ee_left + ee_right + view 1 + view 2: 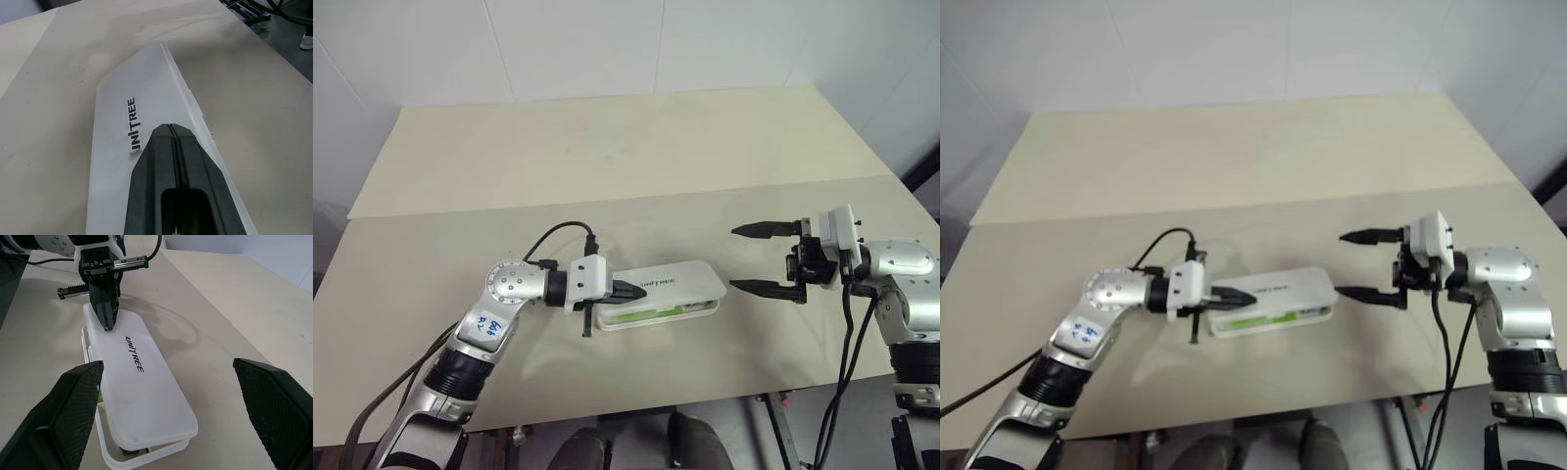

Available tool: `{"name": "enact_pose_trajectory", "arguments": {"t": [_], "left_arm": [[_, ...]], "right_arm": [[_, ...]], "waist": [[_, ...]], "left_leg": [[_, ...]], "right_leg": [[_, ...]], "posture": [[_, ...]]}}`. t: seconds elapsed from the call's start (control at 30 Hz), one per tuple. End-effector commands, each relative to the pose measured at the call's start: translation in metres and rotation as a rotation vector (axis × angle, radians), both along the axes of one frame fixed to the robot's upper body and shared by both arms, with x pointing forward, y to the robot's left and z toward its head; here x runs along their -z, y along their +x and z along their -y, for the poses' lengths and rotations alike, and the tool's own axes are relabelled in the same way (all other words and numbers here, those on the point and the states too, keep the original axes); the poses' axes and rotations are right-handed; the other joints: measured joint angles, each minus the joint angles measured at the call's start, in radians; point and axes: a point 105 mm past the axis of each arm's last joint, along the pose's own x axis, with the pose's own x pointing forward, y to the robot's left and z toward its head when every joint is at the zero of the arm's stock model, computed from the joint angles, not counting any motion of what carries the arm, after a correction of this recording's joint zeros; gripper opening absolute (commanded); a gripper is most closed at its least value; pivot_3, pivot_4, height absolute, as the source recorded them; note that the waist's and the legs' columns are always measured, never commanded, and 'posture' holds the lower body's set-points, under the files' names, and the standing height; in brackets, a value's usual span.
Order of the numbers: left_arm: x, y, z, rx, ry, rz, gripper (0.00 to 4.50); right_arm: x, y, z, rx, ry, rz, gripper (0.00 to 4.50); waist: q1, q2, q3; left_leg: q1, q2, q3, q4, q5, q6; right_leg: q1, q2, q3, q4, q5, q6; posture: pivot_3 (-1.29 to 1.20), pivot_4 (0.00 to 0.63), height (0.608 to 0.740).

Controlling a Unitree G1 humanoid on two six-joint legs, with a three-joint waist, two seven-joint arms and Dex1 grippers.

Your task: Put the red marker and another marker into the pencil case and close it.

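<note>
Green marker (636, 314) is already in the case (680, 281), frame center; red one's hidden, can't confirm. Your left claw (628, 291), pinched shut, presses the lid, which isn't fully down. Right claw (766, 258) hangs wide, empty. Left: snap it closed.

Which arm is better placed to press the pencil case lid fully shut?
Left, probably. The left gripper, shut, is already on the lid of the pencil case, which sits ajar over the lime-green marker. The right gripper hangs open beside the case's far end, off the table.
</note>
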Motion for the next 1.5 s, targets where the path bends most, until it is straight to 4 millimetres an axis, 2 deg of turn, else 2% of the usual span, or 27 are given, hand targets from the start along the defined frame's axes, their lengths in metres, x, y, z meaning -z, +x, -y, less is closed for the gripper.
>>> {"name": "enact_pose_trajectory", "arguments": {"t": [0.03,0.2,0.6,0.7,0.87,1.1,1.13,1.2,1.37,1.5], "left_arm": [[0.053,0.006,0.004,-0.134,0.159,-0.17,0.03],[0.072,0.006,-0.001,-0.177,0.191,-0.217,0.03],[0.077,0.001,0.004,-0.193,0.176,-0.249,0.03],[0.059,0.006,0.005,-0.2,0.086,-0.215,0.03],[0.013,0.006,-0.006,-0.181,-0.156,-0.14,0.03],[-0.008,-0.002,-0.041,-0.21,-0.286,-0.141,0.03],[-0.012,-0.004,-0.045,-0.212,-0.307,-0.138,0.4],[-0.019,-0.009,-0.051,-0.197,-0.335,-0.125,0.88],[-0.036,-0.021,-0.062,-0.172,-0.394,-0.083,2.59],[-0.04,-0.028,-0.07,-0.186,-0.386,-0.057,4.03]], "right_arm": [[-0.021,-0.011,-0.007,-0.011,0.015,0.068,4.5],[-0.022,-0.013,-0.009,-0.001,0.018,0.062,4.5],[-0.022,-0.015,-0.009,0.001,0.016,0.054,4.5],[-0.021,-0.013,-0.011,-0.004,0.017,0.046,4.5],[-0.015,-0.008,-0.01,-0.001,0.015,0.018,4.5],[-0.003,-0.002,-0.007,0.006,0.005,-0.013,4.5],[-0.001,-0.002,-0.006,0.007,0.004,-0.017,4.5],[0.002,0.0,-0.005,0.012,0.002,-0.024,4.5],[0.009,0.003,-0.002,0.017,0.001,-0.038,4.5],[0.013,0.004,0.0,0.016,0.002,-0.044,4.5]], "waist": [[0.004,0.0,-0.001],[0.008,-0.003,-0.005],[0.018,-0.002,-0.011],[0.019,-0.002,-0.011],[0.013,-0.001,-0.011],[0.003,0.0,-0.008],[0.003,0.0,-0.008],[0.002,0.001,-0.008],[-0.003,0.001,-0.007],[-0.005,0.002,-0.007]], "left_leg": [[0.0,0.0,0.0,0.0,0.0,0.0],[0.003,0.0,0.001,0.001,0.0,0.0],[0.008,0.001,0.002,0.0,0.003,0.001],[0.008,0.0,0.002,0.0,0.003,0.001],[0.007,0.001,0.001,-0.002,0.003,0.001],[0.002,0.001,0.0,-0.002,0.003,0.001],[0.002,0.0,0.0,-0.002,0.002,0.001],[0.001,0.0,0.0,-0.002,0.002,0.001],[0.001,0.0,0.0,-0.002,0.001,0.001],[0.001,0.0,0.0,-0.002,0.001,0.001]], "right_leg": [[0.0,0.0,0.0,0.0,0.0,0.0],[0.004,0.0,0.001,-0.001,0.0,0.001],[0.006,0.001,0.003,0.0,0.001,0.0],[0.006,0.001,0.003,0.0,0.001,0.0],[0.004,0.001,0.003,0.0,0.001,0.0],[-0.001,0.001,0.002,0.0,0.001,-0.001],[-0.001,0.001,0.002,0.0,0.001,-0.001],[-0.001,0.0,0.002,-0.001,0.001,-0.001],[-0.001,0.0,0.002,-0.001,0.001,-0.001],[-0.001,0.0,0.002,-0.002,0.001,-0.001]], "posture": [[0.0,0.15,0.74],[0.0,0.15,0.74],[0.0,0.15,0.74],[0.0,0.15,0.74],[0.0,0.15,0.74],[0.0,0.15,0.74],[0.0,0.15,0.74],[0.0,0.15,0.74],[0.0,0.15,0.74],[0.0,0.15,0.74]]}}
